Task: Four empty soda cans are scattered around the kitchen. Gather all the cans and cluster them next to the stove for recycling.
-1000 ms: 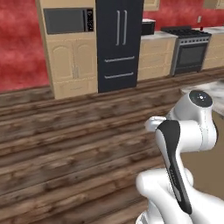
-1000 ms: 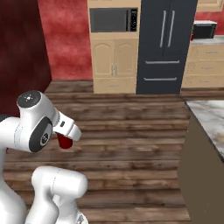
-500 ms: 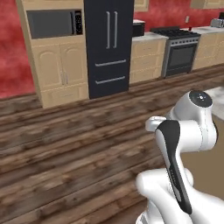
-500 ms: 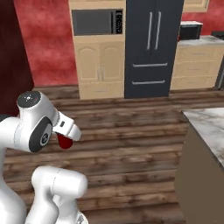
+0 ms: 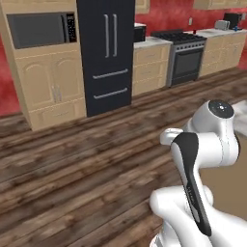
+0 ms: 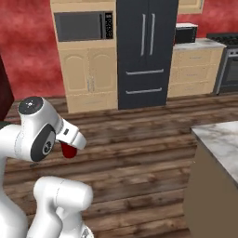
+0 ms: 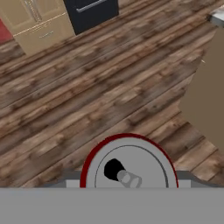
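- The hand view looks straight down on the silver top of a red soda can [image 7: 129, 165], pull tab and dark mouth facing the lens, with plank floor [image 7: 87, 100] far below it.
- Grey finger parts flank the can's rim on both sides in that view, so the gripper [image 7: 129, 186] is clenched around the can.
- The right base view gives the side the hand view cannot: the can's red body [image 6: 69, 150] pokes out beneath the white hand, held up off the floor and tucked close against the arm [image 6: 39, 135].
- The left base view shows the arm's folded elbow [image 5: 212, 140] in the foreground, the arm's own bulk covering the spot where the can is held.
- The stove [image 5: 185, 55] stands at the far wall; in the left base view it lies well beyond the arm, across open floor, to the right of the black fridge [image 5: 107, 53].
- In the right base view the stove [image 6: 230, 62] is cut by the right edge, again right of the fridge.
- A microwave [image 6: 82, 26] sits in wood cabinets left of the fridge, far from the stove.
- A marble-topped counter [image 6: 218, 142] shows near the arm's right in the right base view; the hand view catches its tan side [image 7: 210, 96].
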Tool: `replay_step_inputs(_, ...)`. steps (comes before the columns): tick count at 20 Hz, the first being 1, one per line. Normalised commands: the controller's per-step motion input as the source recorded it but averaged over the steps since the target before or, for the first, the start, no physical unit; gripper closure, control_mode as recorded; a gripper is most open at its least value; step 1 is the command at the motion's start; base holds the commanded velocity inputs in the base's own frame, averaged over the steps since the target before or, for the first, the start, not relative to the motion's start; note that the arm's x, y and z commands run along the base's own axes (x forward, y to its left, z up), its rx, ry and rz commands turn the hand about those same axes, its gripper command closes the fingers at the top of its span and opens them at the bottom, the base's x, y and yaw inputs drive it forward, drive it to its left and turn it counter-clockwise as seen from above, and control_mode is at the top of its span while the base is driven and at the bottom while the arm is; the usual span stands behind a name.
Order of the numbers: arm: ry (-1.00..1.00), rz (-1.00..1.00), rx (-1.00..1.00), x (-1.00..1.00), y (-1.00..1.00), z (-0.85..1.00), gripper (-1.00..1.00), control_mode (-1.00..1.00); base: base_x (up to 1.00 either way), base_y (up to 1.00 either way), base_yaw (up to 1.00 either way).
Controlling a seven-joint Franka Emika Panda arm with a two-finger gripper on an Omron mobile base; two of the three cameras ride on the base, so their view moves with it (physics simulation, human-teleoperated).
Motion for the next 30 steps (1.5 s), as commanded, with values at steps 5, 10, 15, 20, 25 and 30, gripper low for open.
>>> replay_step_inputs(5,0.0,0.0,0.0,0.0,0.0,0.0,1.0,1.0,0.63,0.11,-0.27)
replay_step_inputs(10,0.0,0.0,0.0,0.0,0.0,0.0,1.0,1.0,0.64,0.1,-0.27)
replay_step_inputs(15,0.0,0.0,0.0,0.0,0.0,0.0,1.0,1.0,0.63,0.1,-0.28)
replay_step_inputs(20,0.0,0.0,0.0,0.0,0.0,0.0,1.0,1.0,0.65,0.11,-0.27)
replay_step_inputs(25,0.0,0.0,0.0,0.0,0.0,0.0,1.0,1.0,0.66,0.11,-0.27)
replay_step_inputs(30,0.0,0.0,0.0,0.0,0.0,0.0,1.0,1.0,0.67,0.13,-0.26)
